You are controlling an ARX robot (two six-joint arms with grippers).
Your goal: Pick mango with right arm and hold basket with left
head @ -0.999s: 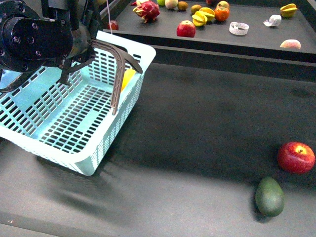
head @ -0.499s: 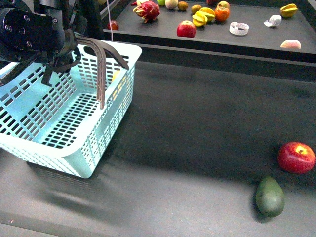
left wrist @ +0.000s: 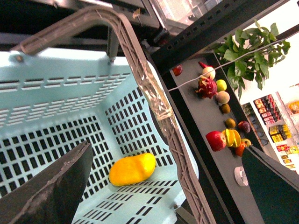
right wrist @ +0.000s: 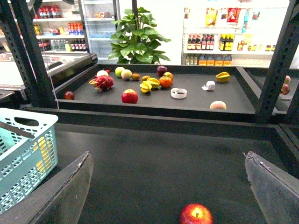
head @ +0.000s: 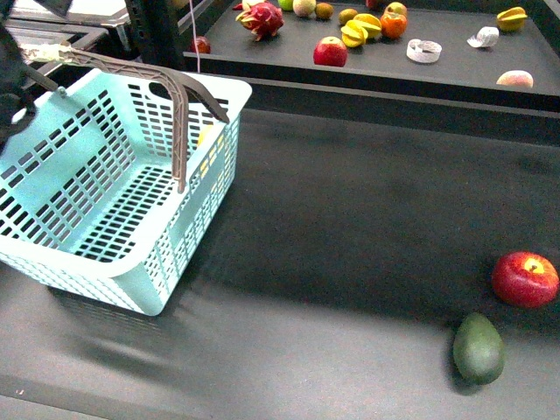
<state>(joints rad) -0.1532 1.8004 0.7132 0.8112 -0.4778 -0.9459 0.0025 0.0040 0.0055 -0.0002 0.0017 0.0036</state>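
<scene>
The yellow-orange mango (left wrist: 132, 169) lies on the floor of the light-blue basket (left wrist: 56, 88), near one wall. In the front view it shows only as yellow behind the slotted wall (head: 208, 136) of the basket (head: 197, 236), which stands at the table's left. My left gripper (left wrist: 166, 154) is open above the basket. The brown handle (left wrist: 154, 98) runs between its spread fingers (left wrist: 51, 191), and neither finger touches it. My right gripper (right wrist: 168, 161) is open over bare dark table, with a red apple (right wrist: 196, 214) below it. The basket (right wrist: 28, 154) is off to its side.
A red apple (head: 524, 278) and a dark green egg-shaped fruit (head: 478, 347) lie at the table's near right. A raised back shelf (head: 394, 92) holds a dragon fruit (head: 260, 19), another apple (head: 330, 51) and several other fruits. Dark rack posts (right wrist: 32, 56) stand behind the basket.
My left arm has pulled back to the left, almost out of the front view. The basket slid left and set down a second ago. Its handle has stayed upright since.
</scene>
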